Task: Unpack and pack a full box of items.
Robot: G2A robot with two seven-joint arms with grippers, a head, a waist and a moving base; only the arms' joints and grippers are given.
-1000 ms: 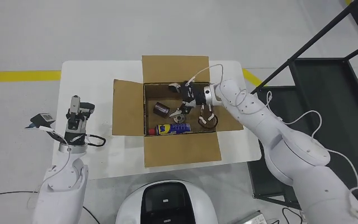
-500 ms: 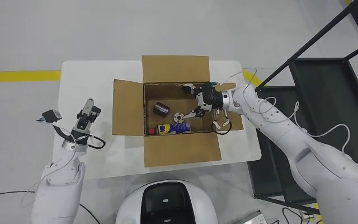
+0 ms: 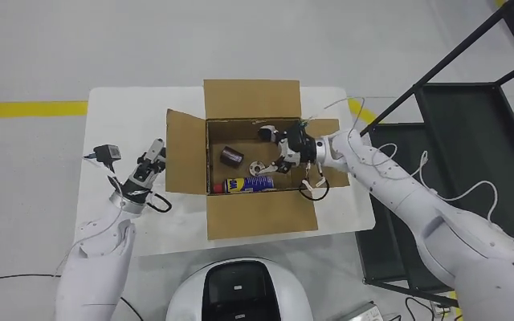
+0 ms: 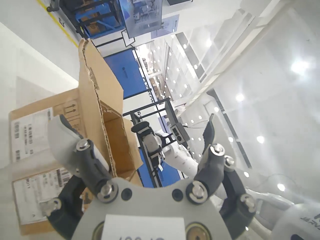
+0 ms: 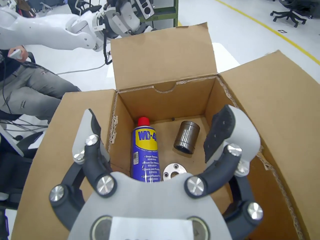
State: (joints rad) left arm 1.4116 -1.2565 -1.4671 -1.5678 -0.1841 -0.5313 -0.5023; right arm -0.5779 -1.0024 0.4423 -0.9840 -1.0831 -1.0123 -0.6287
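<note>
Right tool (image 5: pixel 156 116) hangs wide open over the box (image 3: pixel 252 100), mid-frame. The can (image 3: pixel 247 184) lies along its lower wall. I'd guess it's light, smooth and rolly, so pinch it mid-body. The sleeve (image 3: pixel 232 154) looks heavier and slicker. Left tool (image 4: pixel 133 126) is open too, left of the box.

The top view looks straight down from above the arms and takes in the white table (image 3: pixel 112 112) with the open cardboard box (image 3: pixel 250 100) in its middle. The left wrist view sits behind the left gripper (image 4: pixel 133 126), low beside the box, and faces upward past its outer wall. The right wrist view sits behind the right gripper (image 5: pixel 156 116), close over the box, looking down into it. All three share the box; the wrist views face each other across it.
</note>
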